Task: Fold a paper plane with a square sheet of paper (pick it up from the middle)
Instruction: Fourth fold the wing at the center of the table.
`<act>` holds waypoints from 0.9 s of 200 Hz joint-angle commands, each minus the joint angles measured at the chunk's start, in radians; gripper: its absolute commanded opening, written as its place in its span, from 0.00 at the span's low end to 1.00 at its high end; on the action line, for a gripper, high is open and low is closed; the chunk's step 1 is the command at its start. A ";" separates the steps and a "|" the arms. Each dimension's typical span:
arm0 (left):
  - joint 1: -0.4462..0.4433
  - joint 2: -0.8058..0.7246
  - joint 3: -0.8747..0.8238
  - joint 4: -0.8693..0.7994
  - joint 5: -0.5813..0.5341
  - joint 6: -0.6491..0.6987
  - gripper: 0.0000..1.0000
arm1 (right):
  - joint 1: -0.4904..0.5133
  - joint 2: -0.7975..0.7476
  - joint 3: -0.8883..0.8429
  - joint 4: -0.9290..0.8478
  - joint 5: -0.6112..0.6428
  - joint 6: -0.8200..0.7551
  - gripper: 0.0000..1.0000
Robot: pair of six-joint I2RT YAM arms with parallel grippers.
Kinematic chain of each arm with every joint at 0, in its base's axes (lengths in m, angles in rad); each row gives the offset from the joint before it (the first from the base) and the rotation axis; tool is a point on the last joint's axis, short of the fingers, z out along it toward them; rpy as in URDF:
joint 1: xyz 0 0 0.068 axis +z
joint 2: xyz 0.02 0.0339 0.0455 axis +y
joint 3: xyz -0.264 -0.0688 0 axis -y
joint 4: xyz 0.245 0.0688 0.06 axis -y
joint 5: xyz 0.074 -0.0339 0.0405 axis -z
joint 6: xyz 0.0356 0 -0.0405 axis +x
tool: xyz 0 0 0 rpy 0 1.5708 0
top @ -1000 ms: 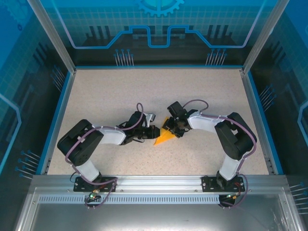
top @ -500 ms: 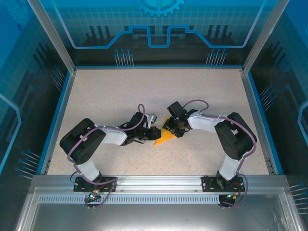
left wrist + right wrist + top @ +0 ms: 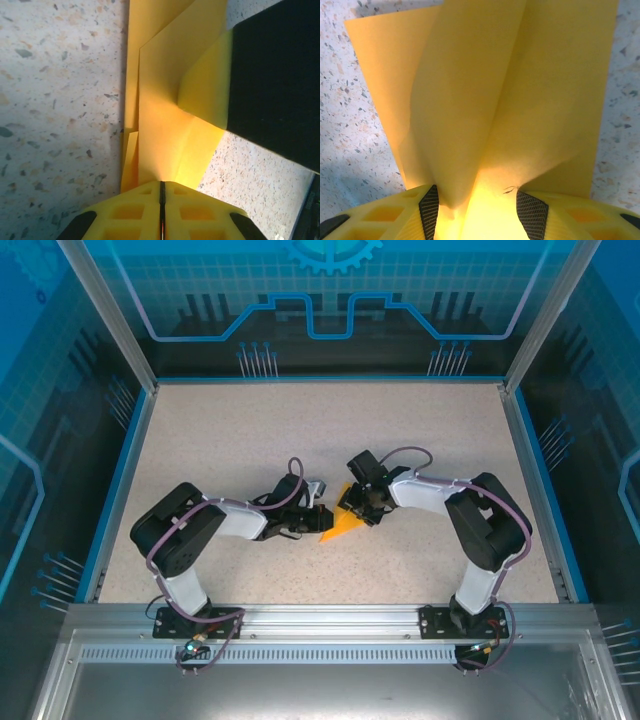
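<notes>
Speckled table (image 3: 230, 440) — paper plane (image 3: 340, 525) between both grippers

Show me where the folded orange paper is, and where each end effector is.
folded orange paper (image 3: 338, 527), top external view, on its pointed near-left part.
left end effector (image 3: 161, 186), left wrist view, at the seam of its shut fingertips.
right end effector (image 3: 477, 200), right wrist view, between its fingertips.

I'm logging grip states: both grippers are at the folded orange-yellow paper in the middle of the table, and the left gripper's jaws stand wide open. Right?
Not quite. The left gripper has its jaws closed together, pressing on the folded orange-yellow paper, as the left wrist view shows. The rest holds: the right gripper is at the paper too, mid-table.
</notes>
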 commanded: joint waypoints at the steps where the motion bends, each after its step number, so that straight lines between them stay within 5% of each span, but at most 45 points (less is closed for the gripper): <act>1: -0.008 0.007 0.024 -0.048 -0.030 0.017 0.09 | 0.013 0.178 -0.104 -0.178 0.045 0.001 0.54; 180: -0.008 -0.016 0.029 -0.089 -0.112 0.024 0.09 | 0.013 0.216 -0.079 -0.178 0.036 -0.003 0.56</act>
